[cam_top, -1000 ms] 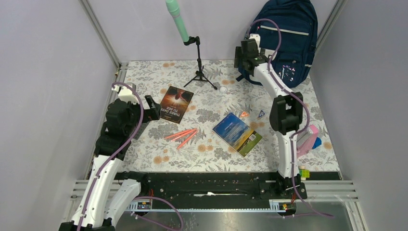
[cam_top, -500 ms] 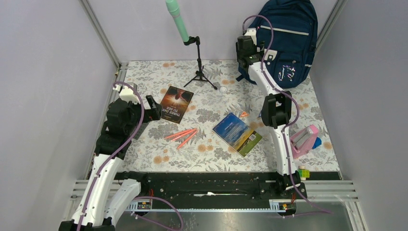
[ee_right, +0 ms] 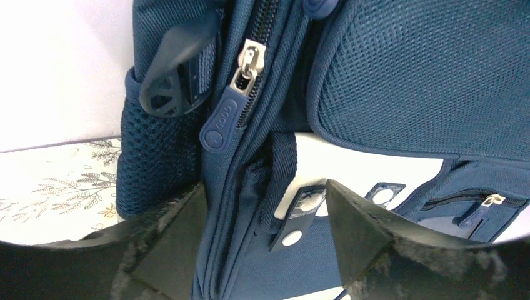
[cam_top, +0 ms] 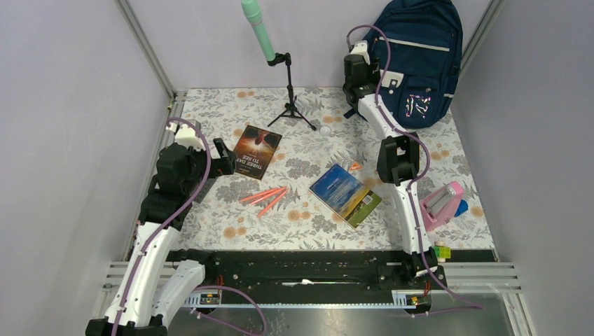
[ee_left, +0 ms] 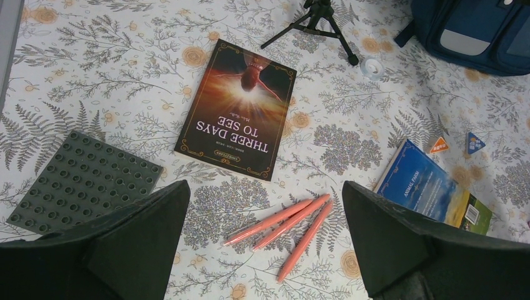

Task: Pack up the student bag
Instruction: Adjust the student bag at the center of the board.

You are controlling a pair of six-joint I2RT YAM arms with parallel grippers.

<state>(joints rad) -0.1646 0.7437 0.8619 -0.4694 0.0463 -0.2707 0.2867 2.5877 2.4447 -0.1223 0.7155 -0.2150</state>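
Observation:
The student bag (cam_top: 417,59), navy blue, stands upright at the back right against the wall. My right gripper (cam_top: 357,70) is pressed to the bag's left side. In the right wrist view the right gripper (ee_right: 265,187) is open, its jaws either side of a fold of the student bag (ee_right: 400,69) beside the zip. The navy zip pull (ee_right: 224,122) hangs just above the jaws, on a closed zip. My left gripper (cam_top: 223,157) hovers open over the table's left side. In the left wrist view the left gripper (ee_left: 264,187) holds nothing, with three orange pens (ee_left: 294,222) below it.
A dark book (cam_top: 257,151) lies left of centre and a blue book (cam_top: 345,194) right of centre. A tripod (cam_top: 291,105) with a green cylinder stands at the back. A green baseplate (ee_left: 81,181), a tape roll (ee_left: 373,67), small triangles (ee_left: 439,145) and a pink object (cam_top: 443,203) also lie about.
My right gripper has moved back along the bag's side, and its jaws have narrowed a little. The left arm has not moved.

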